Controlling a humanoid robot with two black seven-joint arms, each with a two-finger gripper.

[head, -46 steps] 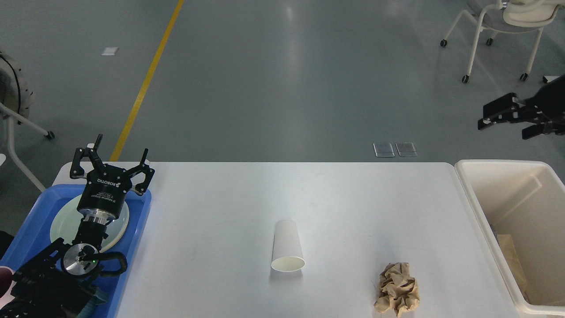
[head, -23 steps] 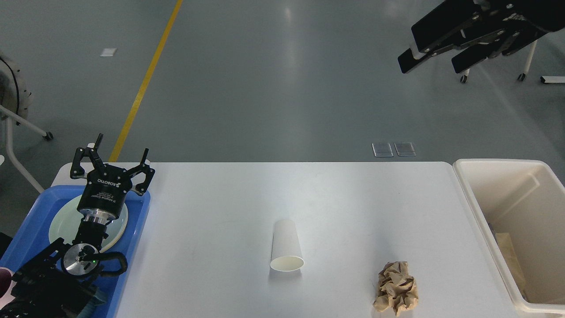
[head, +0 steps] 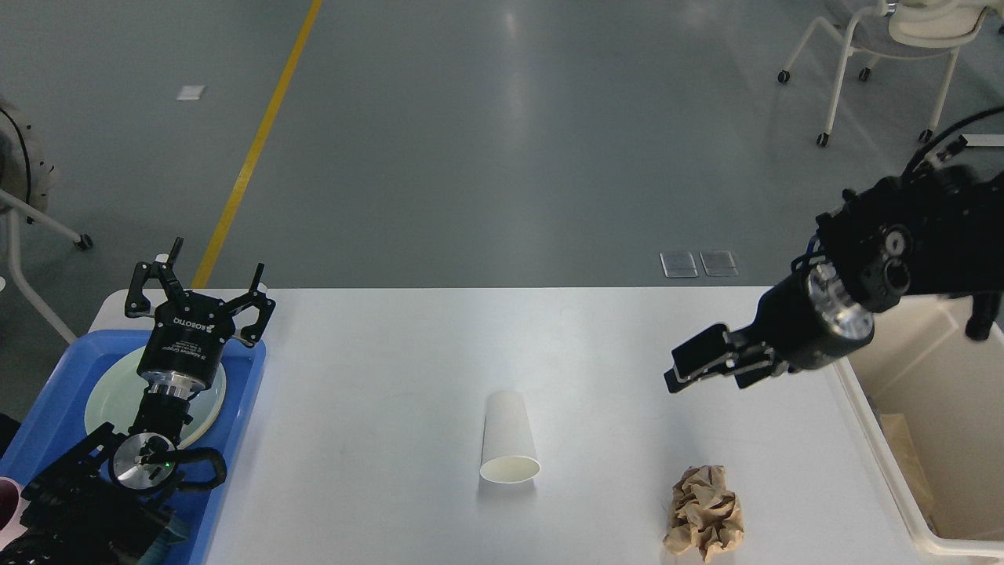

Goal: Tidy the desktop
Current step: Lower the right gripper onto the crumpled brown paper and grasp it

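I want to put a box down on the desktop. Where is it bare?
The desktop is bare between the blue tray and the paper cup, and along the far edge. The near right is crowded: crumpled paper, right hand, bin.

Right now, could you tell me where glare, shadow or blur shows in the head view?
Head view: soft overhead glare streaks the grey floor; the tipped white paper cup casts a faint shadow on the white desktop; the right gripper looks slightly soft; the crumpled brown paper ball is sharp.
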